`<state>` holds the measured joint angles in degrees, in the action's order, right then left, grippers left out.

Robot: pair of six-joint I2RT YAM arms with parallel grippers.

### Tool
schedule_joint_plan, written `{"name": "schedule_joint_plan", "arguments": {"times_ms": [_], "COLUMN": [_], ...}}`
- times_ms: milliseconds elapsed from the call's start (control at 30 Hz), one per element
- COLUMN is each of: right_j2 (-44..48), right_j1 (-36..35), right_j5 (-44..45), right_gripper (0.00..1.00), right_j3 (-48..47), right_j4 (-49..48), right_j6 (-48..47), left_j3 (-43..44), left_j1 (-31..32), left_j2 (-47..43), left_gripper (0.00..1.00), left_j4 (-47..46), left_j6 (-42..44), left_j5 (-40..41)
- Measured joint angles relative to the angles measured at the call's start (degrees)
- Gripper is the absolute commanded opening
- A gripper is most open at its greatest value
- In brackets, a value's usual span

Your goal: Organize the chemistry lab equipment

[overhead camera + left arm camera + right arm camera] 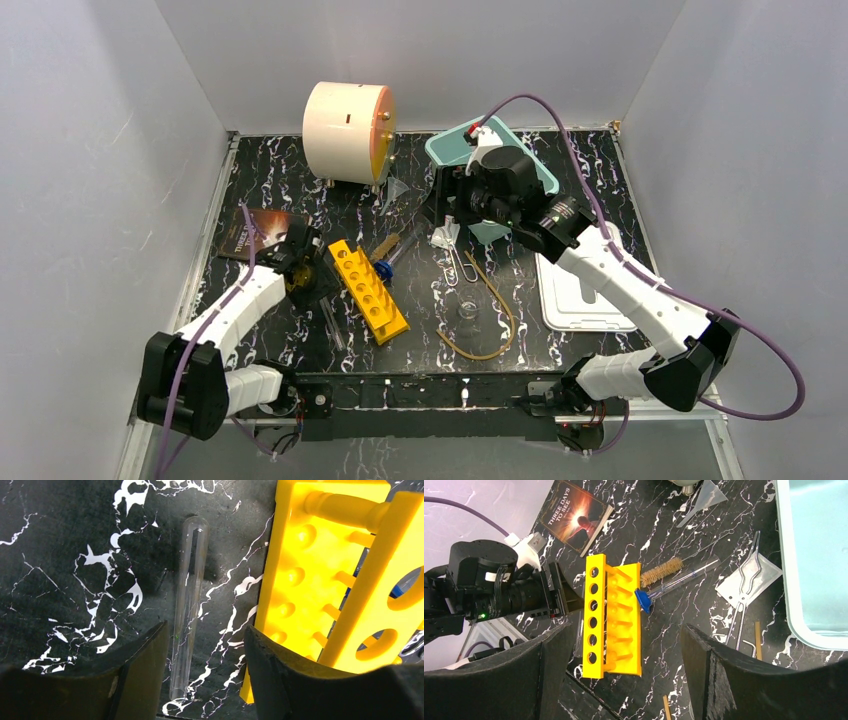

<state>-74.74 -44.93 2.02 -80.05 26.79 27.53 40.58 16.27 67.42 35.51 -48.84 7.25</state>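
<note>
Black marble table (270, 180), walled on three sides, so start from the yellow rack (370, 290). Your left gripper (205, 650) sits low at the rack's left long side with its jaws apart and nothing in them. The glass tube (190, 595) lies flat on the table between the fingers, well apart from the rack. Its long axis runs alongside the rack's long side, so the jaws close across it, and its rounded end points away from the wrist. The tube is nearer the finger (145, 655) farther from the rack. The other finger (260, 655) is just beside the rack's base, and you can't tell if they touch. I judge a straight drop and squeeze will do it, but watch that finger so it doesn't shove the rack. There is bare table to the tube's left, giving room to shift that way. Your right gripper (624, 680) is also spread and empty, held high beyond the rack's right side near the teal tray (450, 150), so the left arm is clearly nearer. The blue-capped tube (674, 582) and brush (661, 572) lie against the rack's right side, out of the way.
</note>
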Motion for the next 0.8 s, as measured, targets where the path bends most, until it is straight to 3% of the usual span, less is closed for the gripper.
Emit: {"name": "schedule_joint_plan", "arguments": {"times_ms": [167, 800], "right_j2": [0.0, -0.1], "right_j1": [-0.2, -0.6], "right_j5": [1.3, 3.9], "right_gripper": [0.86, 0.85], "right_j3": [0.3, 3.5], "right_j4": [0.0, -1.5], "right_j6": [1.1, 3.1], "left_j3": [-0.1, -2.6], "left_j1": [0.0, 0.0], "left_j2": [2.6, 6.2], "left_gripper": [0.4, 0.4], "left_j4": [-1.1, -1.7], "left_j6": [0.5, 0.2], "left_j5": [-0.4, -0.5]}}
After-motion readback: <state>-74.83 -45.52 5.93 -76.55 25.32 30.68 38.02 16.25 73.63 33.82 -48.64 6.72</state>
